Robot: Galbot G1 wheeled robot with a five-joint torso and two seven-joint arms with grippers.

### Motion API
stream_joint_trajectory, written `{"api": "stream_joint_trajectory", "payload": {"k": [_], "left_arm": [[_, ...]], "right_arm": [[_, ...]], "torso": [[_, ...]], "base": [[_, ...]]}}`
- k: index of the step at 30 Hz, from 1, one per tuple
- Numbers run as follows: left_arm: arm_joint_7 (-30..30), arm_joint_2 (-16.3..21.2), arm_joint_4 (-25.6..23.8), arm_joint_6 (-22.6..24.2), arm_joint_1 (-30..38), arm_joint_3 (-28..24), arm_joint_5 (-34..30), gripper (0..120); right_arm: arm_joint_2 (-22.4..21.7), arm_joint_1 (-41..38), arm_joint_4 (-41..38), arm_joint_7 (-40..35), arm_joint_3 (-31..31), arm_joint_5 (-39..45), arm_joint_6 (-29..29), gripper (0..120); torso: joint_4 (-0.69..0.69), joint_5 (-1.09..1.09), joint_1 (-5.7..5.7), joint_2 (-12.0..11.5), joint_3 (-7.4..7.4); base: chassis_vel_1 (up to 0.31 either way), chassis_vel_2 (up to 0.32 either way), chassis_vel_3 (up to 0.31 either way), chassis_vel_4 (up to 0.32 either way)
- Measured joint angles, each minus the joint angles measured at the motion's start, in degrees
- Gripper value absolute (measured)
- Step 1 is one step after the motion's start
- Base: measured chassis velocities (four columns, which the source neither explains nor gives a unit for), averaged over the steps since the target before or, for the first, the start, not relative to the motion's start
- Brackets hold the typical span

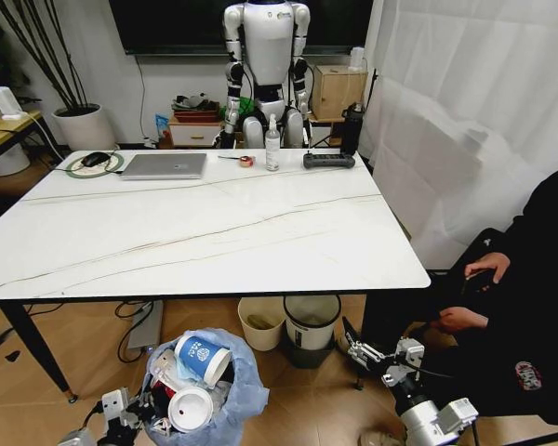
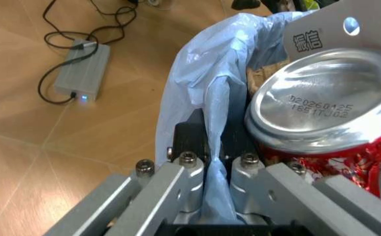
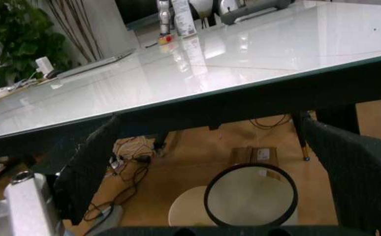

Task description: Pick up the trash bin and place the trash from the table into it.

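Observation:
The trash bin (image 1: 237,390), lined with a crinkly light-blue bag, is low in front of the table (image 1: 214,232), at the left. Inside it are a blue-white paper cup (image 1: 201,359), a white lid (image 1: 190,409) and a red can with a silver end (image 2: 328,123). My left gripper (image 1: 130,413) is at the bin's left side. In the left wrist view this gripper (image 2: 215,147) is shut on the bag-covered rim (image 2: 204,83). My right gripper (image 1: 365,353) hangs open below the table's front right edge. In the right wrist view its fingers (image 3: 92,167) stand wide apart with nothing between them.
A silver laptop (image 1: 164,165), a white bottle (image 1: 272,144) and a black device (image 1: 328,160) stand at the table's far side. Under the table are a cream bin (image 1: 260,321) and a white bin (image 1: 312,321) with a black rim. A power brick with cables (image 2: 79,78) lies on the floor.

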State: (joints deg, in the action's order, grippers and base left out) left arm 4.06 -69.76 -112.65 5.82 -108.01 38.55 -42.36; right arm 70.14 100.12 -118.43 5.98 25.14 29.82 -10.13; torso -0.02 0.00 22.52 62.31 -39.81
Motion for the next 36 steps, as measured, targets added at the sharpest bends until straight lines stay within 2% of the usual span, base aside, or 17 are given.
{"api": "stream_joint_trajectory", "payload": {"k": [15,36], "left_arm": [[-0.3,-0.8,0.1,-0.4,0.1,0.1,1.0,0],[-0.5,-0.8,2.8,0.3,2.0,-0.2,0.8,0]], "right_arm": [[0.0,0.0,0.0,0.0,0.0,0.0,0.0,100],[0.0,0.0,0.0,0.0,0.0,0.0,0.0,100]], "torso": [[-0.01,0.00,-1.55,-3.5,1.98],[-0.01,0.00,-4.20,-9.6,5.38]], "base": [[0.000,0.000,0.000,0.000],[0.000,0.000,0.000,0.000]]}}
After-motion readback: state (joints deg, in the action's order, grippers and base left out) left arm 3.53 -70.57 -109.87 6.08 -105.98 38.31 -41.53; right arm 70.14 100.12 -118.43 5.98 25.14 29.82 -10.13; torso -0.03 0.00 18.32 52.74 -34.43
